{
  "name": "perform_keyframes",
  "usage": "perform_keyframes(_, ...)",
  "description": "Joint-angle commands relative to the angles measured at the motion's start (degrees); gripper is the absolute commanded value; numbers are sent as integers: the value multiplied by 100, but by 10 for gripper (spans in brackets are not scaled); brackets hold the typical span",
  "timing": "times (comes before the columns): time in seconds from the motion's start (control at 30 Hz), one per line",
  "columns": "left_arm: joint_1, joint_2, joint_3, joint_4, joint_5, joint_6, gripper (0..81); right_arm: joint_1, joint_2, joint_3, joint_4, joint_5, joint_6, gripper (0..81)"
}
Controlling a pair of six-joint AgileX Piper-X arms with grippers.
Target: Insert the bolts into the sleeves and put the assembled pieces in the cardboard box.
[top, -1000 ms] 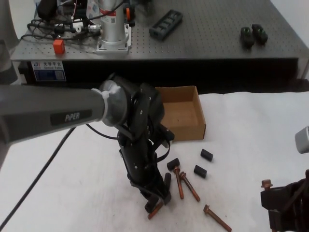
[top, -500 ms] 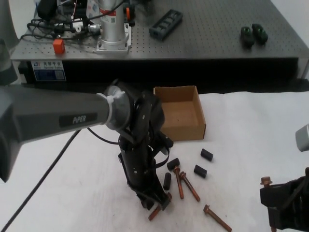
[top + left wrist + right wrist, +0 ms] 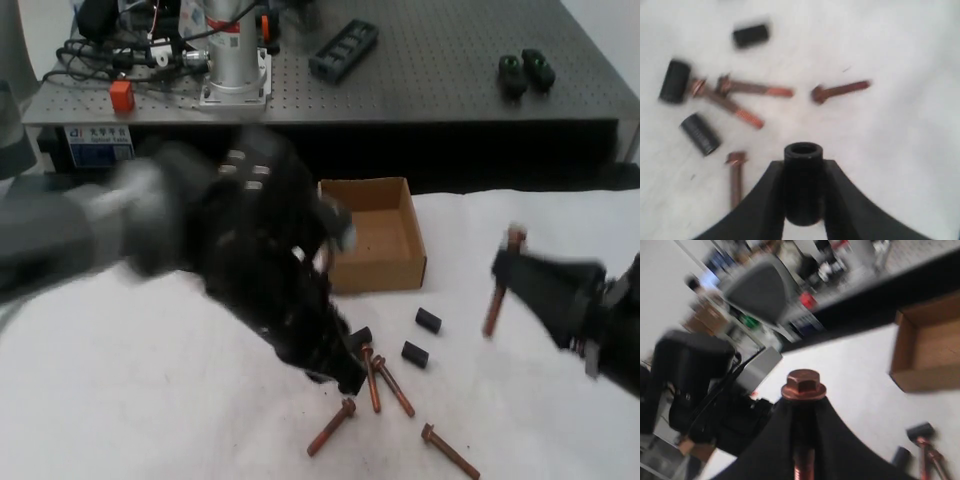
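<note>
1. While the left arm leans over the white cloth (image 3: 110,400), the left gripper (image 3: 803,169) hangs low, near the middle of the cloth's front edge. Its two fingers are squeezed tight on a black sleeve (image 3: 802,195). The open end of the sleeve pokes out past the fingertips.
2. Four copper-coloured bolts lie loose on the cloth close to that gripper. One bolt (image 3: 330,427) lies by itself on the left of the bunch. Two more (image 3: 372,378) (image 3: 396,388) lie next to each other with their heads close together. The last one (image 3: 450,452) lies closest to the front edge.
3. Four more black sleeves lie loose on the cloth. One sleeve (image 3: 358,338) touches the head of one of the two bolts that lie together. Another lies just left of those two bolts. The other two (image 3: 414,354) (image 3: 428,320) lie a little to the right, apart from each other.
4. The cardboard box (image 3: 380,272) sits behind all these bits, near the middle of the cloth's back edge. Its open side faces up.
5. The right gripper (image 3: 803,407) is up in the air over the right side of the cloth. Its fingers are pressed together on a held bolt (image 3: 492,300), with the six-sided head on top and the long end pointing down.
6. Past the cloth's back edge stands a grey metal bench (image 3: 430,85) full of little holes.
</note>
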Motion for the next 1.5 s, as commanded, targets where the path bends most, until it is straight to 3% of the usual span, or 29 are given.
perform_keyframes(0.0,-74,-856,748,-1743,1004,-349,7,56,466,597,-3497,-496,1951,34)
perform_keyframes(0.13,-197,-1607,1468,-2984,1258,-825,7,372,1071,490,-4086,-733,2060,34)
perform_keyframes(0.43,-205,-1760,1579,-3014,1663,-1063,7,917,1695,334,-4447,-733,2060,34)
perform_keyframes(1.07,-205,-1760,1579,-3093,1706,-1216,7,926,1695,334,-3856,-1259,1878,34)
perform_keyframes(1.27,-205,-1760,1579,-3093,1693,-1216,7,926,1695,334,-3695,-1676,1210,6)
perform_keyframes(1.33,-205,-1760,1579,-3093,1693,-1216,7,926,1695,334,-3691,-1676,1053,62)
perform_keyframes(1.47,-205,-1760,1579,-3093,1529,-1206,7,926,1695,334,-3634,-1676,979,286)
